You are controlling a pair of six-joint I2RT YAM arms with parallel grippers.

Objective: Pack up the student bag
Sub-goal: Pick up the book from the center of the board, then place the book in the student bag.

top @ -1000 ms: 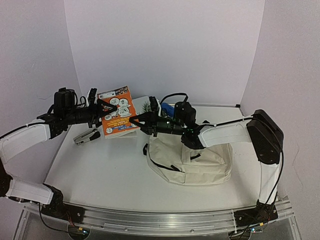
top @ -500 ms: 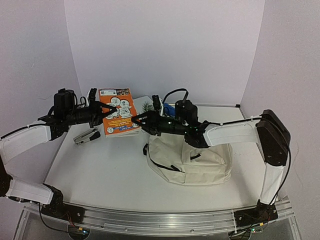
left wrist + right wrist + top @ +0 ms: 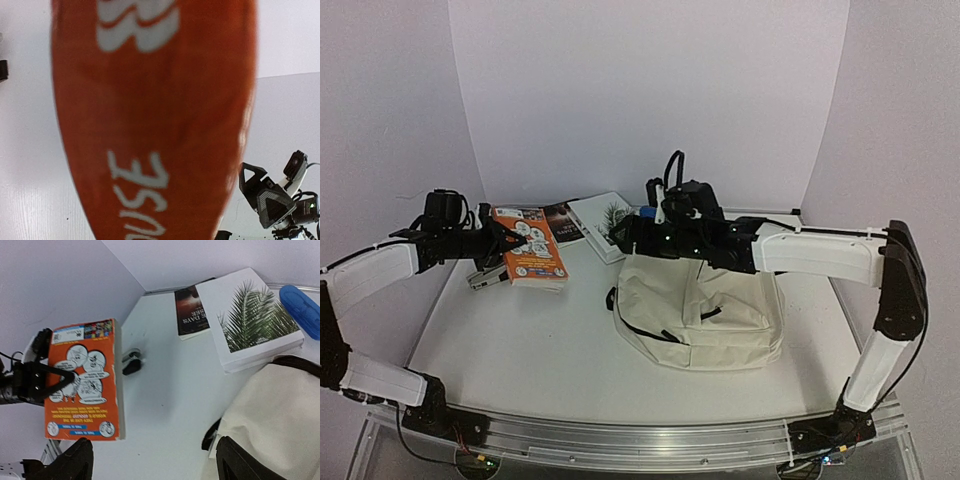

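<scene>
The student bag [image 3: 705, 312] lies flat on the table right of centre, cream with black straps; its far left corner shows in the right wrist view [image 3: 272, 415]. My left gripper [image 3: 503, 241] is shut on an orange book [image 3: 527, 247], holding it tilted above the table's left part. The right wrist view also shows that orange book [image 3: 82, 385] and the left gripper [image 3: 67, 379] clamped on its cover. In the left wrist view the orange book [image 3: 150, 115] fills the picture and hides the fingers. My right gripper [image 3: 625, 233] hangs open over the bag's far left corner, its fingers [image 3: 75, 462] wide apart and holding nothing.
A white book with a palm picture [image 3: 605, 213] [image 3: 255, 320] and a dark book [image 3: 563, 221] [image 3: 192, 312] lie at the back. A blue object [image 3: 302, 305] sits beside them. A small grey and black stapler-like item [image 3: 480, 279] [image 3: 131, 362] lies under the orange book's left side.
The right gripper let go of the orange book, opened wide and drew back right over the bag. The left gripper closed on the book and carried it left and lower.
</scene>
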